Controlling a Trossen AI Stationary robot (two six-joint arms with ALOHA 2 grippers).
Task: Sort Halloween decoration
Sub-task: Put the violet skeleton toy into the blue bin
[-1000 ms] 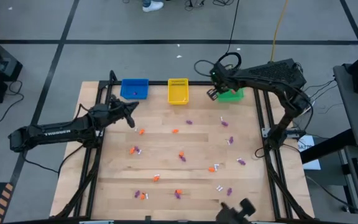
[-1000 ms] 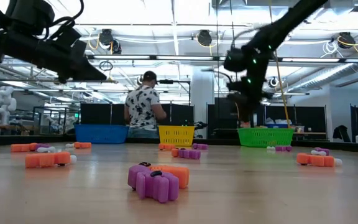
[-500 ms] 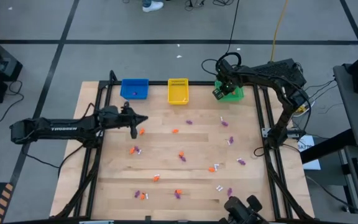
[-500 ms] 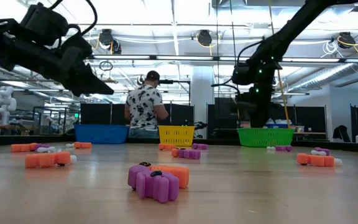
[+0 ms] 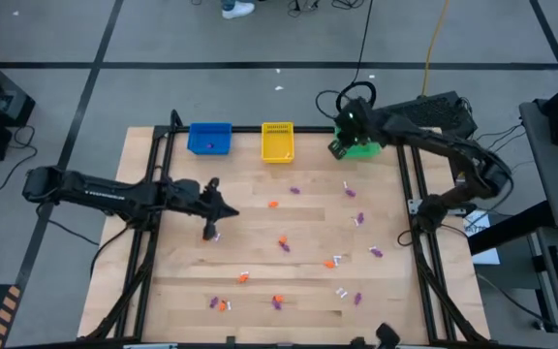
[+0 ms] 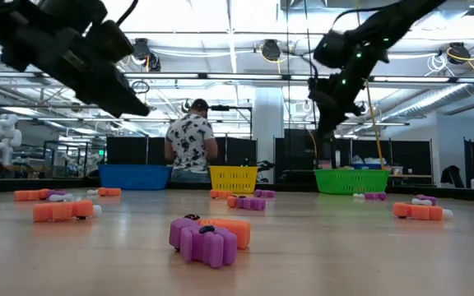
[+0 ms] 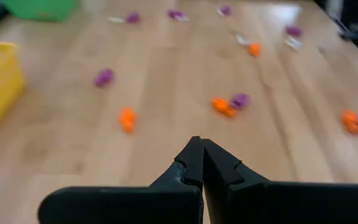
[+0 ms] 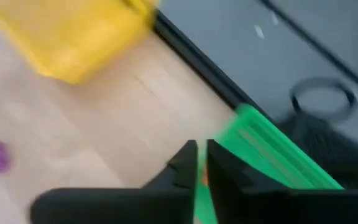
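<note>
The Halloween decoration is many tiny orange, purple and white trinkets strewn flat over the wooden table (image 5: 250, 257), such as an orange one (image 5: 272, 205) and a purple one (image 5: 294, 191). My left gripper (image 5: 231, 210) hovers above the table's left middle. It points toward the right edge, is shut and holds nothing (image 7: 201, 151). My right gripper (image 5: 337, 147) hangs at the left rim of the green basket (image 5: 364, 149) at the far right. Its fingers stand almost together with nothing between them (image 8: 201, 158).
A blue basket (image 5: 210, 138) and a yellow basket (image 5: 278, 142) stand along the far edge, left of the green one. A black frame rail (image 5: 410, 208) runs down the table's right side. A person (image 6: 189, 146) stands in the room beyond the far edge.
My left gripper has swung from near the blue basket toward the table's near edge and a little rightward, staying above the trinkets. My right gripper has stayed by the green basket and has risen a little.
</note>
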